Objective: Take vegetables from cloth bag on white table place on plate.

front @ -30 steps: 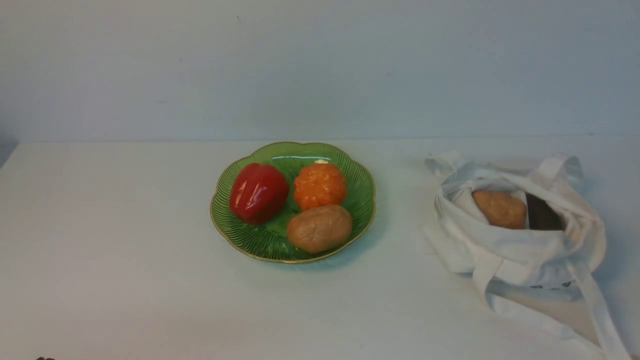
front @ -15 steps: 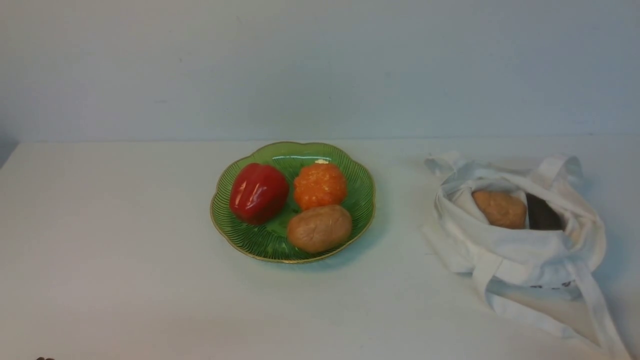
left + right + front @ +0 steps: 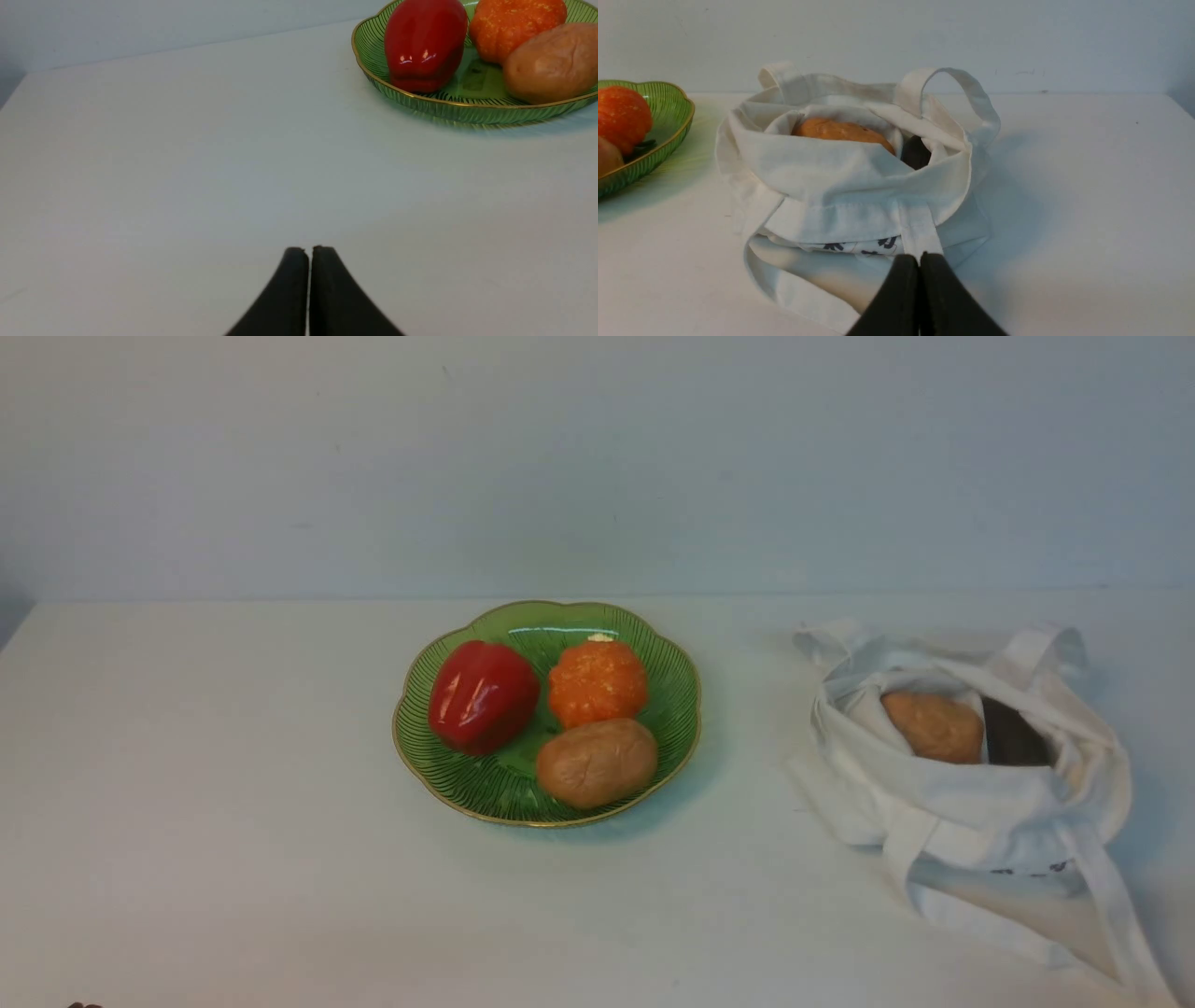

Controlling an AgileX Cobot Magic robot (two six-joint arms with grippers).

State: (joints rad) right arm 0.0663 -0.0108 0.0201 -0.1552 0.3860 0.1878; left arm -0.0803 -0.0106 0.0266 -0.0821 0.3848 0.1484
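The white surface (image 3: 233, 784) is broad, plain and matte. Directly on it lie two things: a green scalloped plate (image 3: 439, 775) near the centre, and a crumpled white cloth bag (image 3: 971, 803) at the plate's 3 o'clock, apart from it.

A glossy red bell pepper (image 3: 483, 696) lies on its side, with bright highlights on its skin. Just beside it sits a bright orange ribbed pumpkin-like piece (image 3: 597, 682), rounded, with a pale spot at its top; the two are close together, though whether they touch cannot be told. Behind everything runs a plain pale blue-grey wall (image 3: 597, 457), bare but for a few faint marks.
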